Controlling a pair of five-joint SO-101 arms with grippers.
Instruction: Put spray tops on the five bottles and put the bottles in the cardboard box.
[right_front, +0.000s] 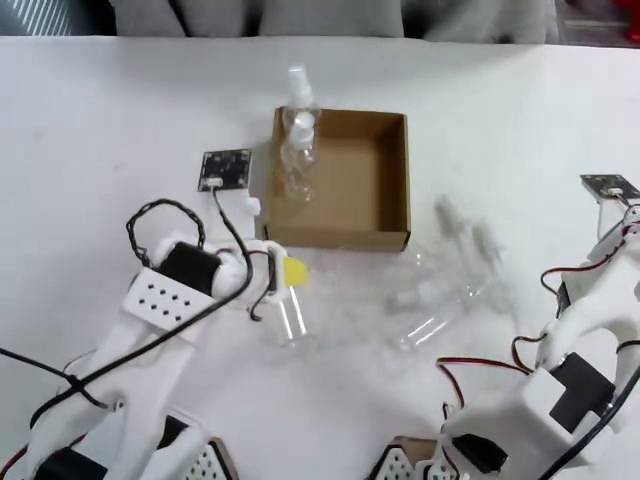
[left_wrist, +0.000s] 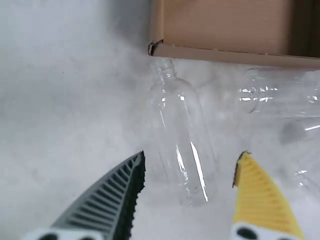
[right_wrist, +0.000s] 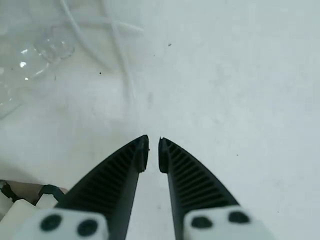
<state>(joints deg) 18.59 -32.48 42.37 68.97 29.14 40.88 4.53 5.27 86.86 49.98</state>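
The cardboard box (right_front: 385, 185) sits mid-table, open side up. Two clear bottles with white spray tops are at its left wall, one (right_front: 298, 152) inside and one (right_front: 298, 86) at the back left corner. A capless clear bottle (left_wrist: 184, 145) lies in front of the box's corner (left_wrist: 215, 27), neck toward it. My left gripper (left_wrist: 191, 157) is open, its grey and yellow fingers on either side of this bottle's base (right_front: 290, 320). More capless bottles (right_front: 432, 312) and loose spray tops (right_front: 465, 235) lie right of it. My right gripper (right_wrist: 153, 155) is shut and empty over bare table.
The left arm's small black camera board (right_front: 225, 168) is left of the box, with a cable running along the arm. The right arm (right_front: 575, 370) stands at the lower right. A second capless bottle (left_wrist: 272, 95) lies beside the first. Thin spray tubes (right_wrist: 120, 45) and a bottle (right_wrist: 30, 55) lie beyond the right gripper.
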